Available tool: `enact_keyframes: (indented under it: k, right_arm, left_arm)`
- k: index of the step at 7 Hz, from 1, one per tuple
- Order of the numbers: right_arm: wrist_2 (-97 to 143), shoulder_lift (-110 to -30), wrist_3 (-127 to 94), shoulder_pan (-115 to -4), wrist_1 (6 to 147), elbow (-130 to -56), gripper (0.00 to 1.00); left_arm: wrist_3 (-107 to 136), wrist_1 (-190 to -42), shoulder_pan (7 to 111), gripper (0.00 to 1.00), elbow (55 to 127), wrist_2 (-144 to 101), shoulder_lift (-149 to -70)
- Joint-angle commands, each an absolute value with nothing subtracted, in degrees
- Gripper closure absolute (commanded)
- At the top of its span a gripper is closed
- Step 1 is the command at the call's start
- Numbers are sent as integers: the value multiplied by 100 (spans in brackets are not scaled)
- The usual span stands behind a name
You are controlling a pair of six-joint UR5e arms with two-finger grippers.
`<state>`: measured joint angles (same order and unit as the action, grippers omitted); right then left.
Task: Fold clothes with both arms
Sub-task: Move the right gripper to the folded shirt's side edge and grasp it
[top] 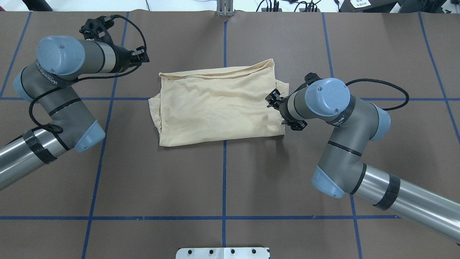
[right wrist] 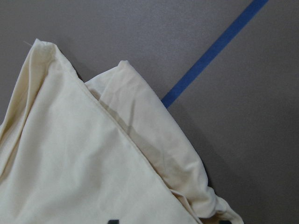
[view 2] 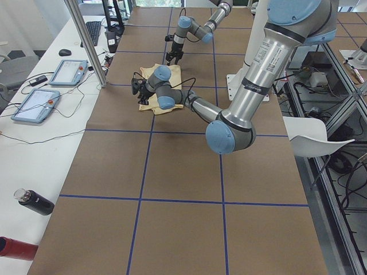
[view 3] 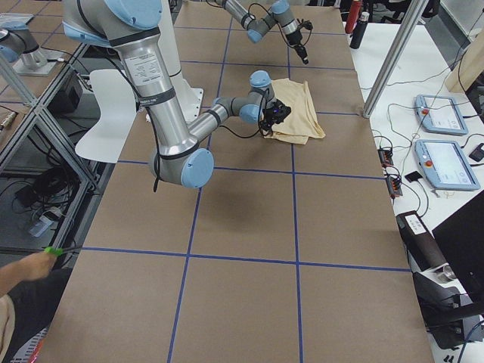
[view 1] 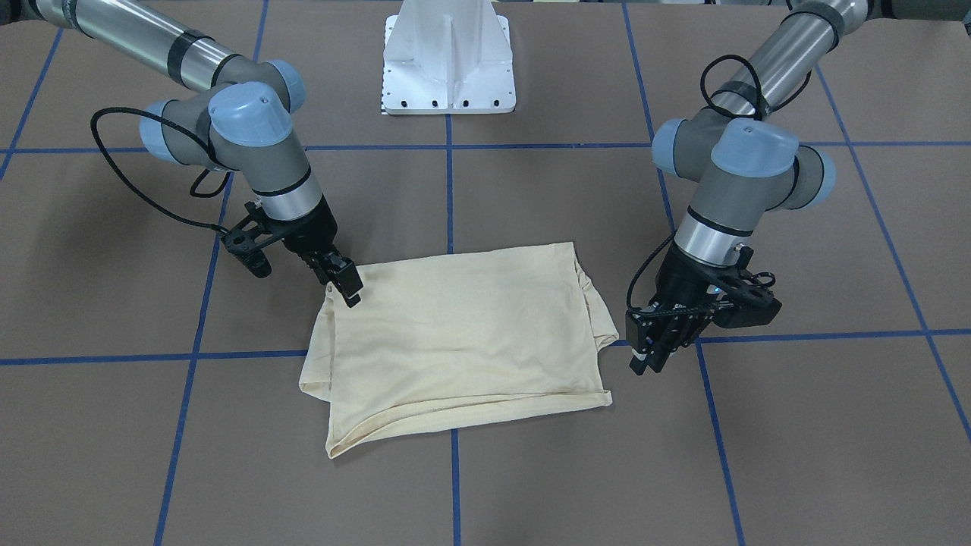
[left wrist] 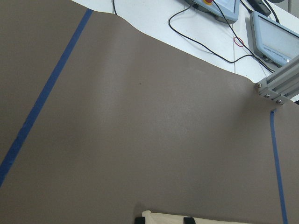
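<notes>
One cream-yellow T-shirt point(view 1: 463, 326) lay folded into a rough rectangle at the middle of the brown surface point(view 1: 796, 455), over a crossing of blue tape lines point(view 1: 250, 355). Two grippers flanked it. The right gripper point(view 1: 345, 287) touched one corner, and its jaws stood open. The left gripper point(view 1: 651, 356) hung just beside the opposite side, jaws apart and empty. One white pedestal point(view 1: 447, 68) stood behind, and two control tablets point(view 2: 69, 71) sat on a side desk.

Cream-yellow shirt point(view 1: 470, 326), seemingly plain; brown table point(view 1: 758, 455) with blue grid lines point(view 1: 449, 197)
</notes>
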<state>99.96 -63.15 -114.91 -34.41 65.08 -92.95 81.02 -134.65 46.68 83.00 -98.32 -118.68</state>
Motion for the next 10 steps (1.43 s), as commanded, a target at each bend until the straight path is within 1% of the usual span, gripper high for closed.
enact_keyframes:
  k: [1,3,4,5,6,7,8,9,10]
  right_arm:
    - [9993,-6354,-11461,-3445,6530,-9299,26]
    - [9993,-6573,-11452,-3454,6539,-9378,26]
    - [9976,-6557,-11461,-3402,6539,-9343,34]
    - [9932,-6548,-11487,-3401,6539,-9369,63]
    - [9932,-6539,-11505,-3393,6539,-9369,66]
    - [9932,-6487,-11514,-3393,6539,-9369,65]
    - [9923,-6486,-11522,-3366,6539,-9378,60]
    - [9827,-6478,-11522,-3358,6530,-9395,51]
    - [9774,-6495,-11522,-3288,6539,-9422,47]
  left_arm:
    - [8104,-13465,4667,61,8297,-9826,-11865]
    - [8112,-13465,4658,61,8288,-9826,-11865]
    - [8112,-13465,4658,61,8297,-9826,-11865]
    - [8112,-13465,4658,61,8306,-9817,-11857]
    - [8112,-13465,4667,61,8306,-9817,-11856]
    - [8112,-13465,4667,61,8306,-9817,-11856]
    - [8112,-13465,4667,61,8306,-9652,-11848]
    - [8112,-13465,4667,61,8297,-9650,-11848]
    - [8112,-13465,4667,61,8297,-9642,-11848]
